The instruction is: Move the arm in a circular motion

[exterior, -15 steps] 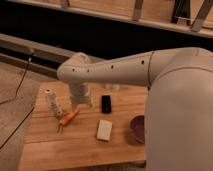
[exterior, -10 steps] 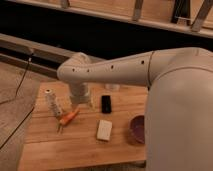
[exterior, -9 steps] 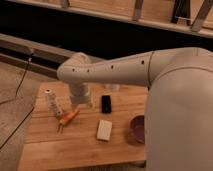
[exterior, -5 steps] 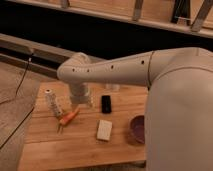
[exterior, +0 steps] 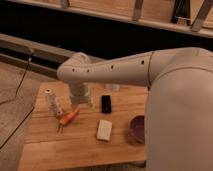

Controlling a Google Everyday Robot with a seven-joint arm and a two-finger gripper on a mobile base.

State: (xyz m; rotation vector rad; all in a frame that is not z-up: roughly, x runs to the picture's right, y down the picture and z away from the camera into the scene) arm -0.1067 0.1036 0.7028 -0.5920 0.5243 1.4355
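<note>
The arm [exterior: 115, 70], cream-white and thick, reaches from the right edge across the middle of the camera view to a rounded joint at the left. From that joint a short segment drops toward the wooden table [exterior: 75, 145]. The gripper [exterior: 82, 103] hangs at the lower end of that segment, well above the table top, between a white bottle and a black block. Nothing shows in its grasp.
On the table lie a white bottle [exterior: 52, 102], an orange-handled item [exterior: 69, 118], a black rectangular block [exterior: 106, 103], a white block [exterior: 104, 129] and a purple bowl [exterior: 137, 129]. A cable [exterior: 20, 85] runs over the floor at left. A dark ledge lies behind.
</note>
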